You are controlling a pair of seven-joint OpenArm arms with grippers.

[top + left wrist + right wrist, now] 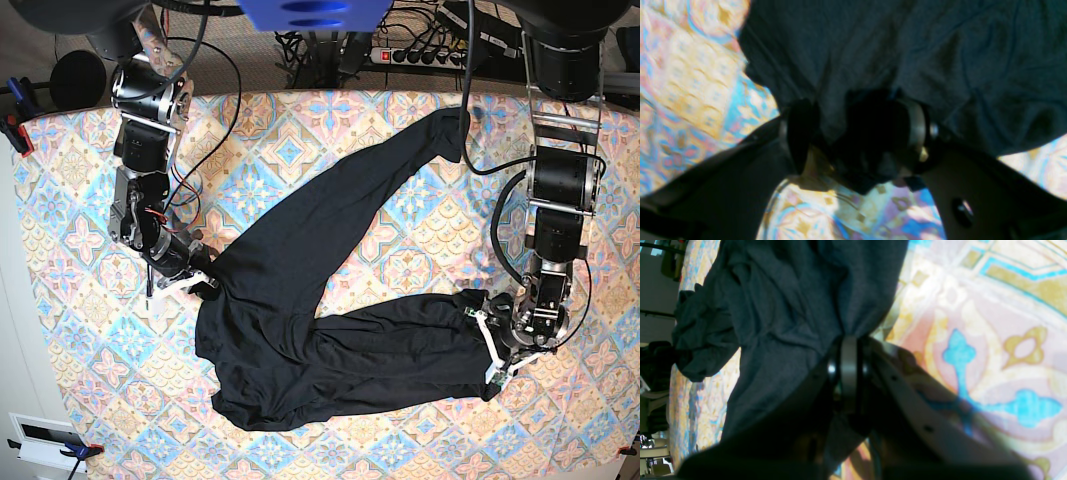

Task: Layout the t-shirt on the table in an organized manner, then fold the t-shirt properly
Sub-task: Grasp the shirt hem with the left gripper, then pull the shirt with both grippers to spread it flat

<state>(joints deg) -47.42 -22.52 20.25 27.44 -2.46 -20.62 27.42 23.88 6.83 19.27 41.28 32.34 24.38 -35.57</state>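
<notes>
1. Left gripper, in the left wrist view: we see its jaws standing wide with the t-shirt lying between them — no grip on the cloth yet, as we read it. The black fabric fills the upper part of the view in soft wrinkles, and the table, with its pastel tiles, shows to the left and below.

2. Right wrist view: the right gripper is clamped tight on a pinch of the t-shirt, and the cloth fans out from the pinch in creases toward the top and left. A bunched lump of the garment lies at the far left. The table is bare on the right side of this view.

3. Base view: the t-shirt lies crumpled across the middle of the table, not yet flat. 1 long strip runs up toward the far edge, another runs toward the left gripper on this view's right, and the bulk sits low in the centre. The right gripper holds the garment's edge on this view's left.

4. Our judgement: we are in the laying-out step — no fold has begun, and only the right arm has hold of the cloth. The next move calls for closing the left gripper on the cloth, then drawing the 2 held points apart and spreading the body flat, keeping the pull even so the thin fabric does not slip from the left grip or drag the far strip into a twist.
</notes>
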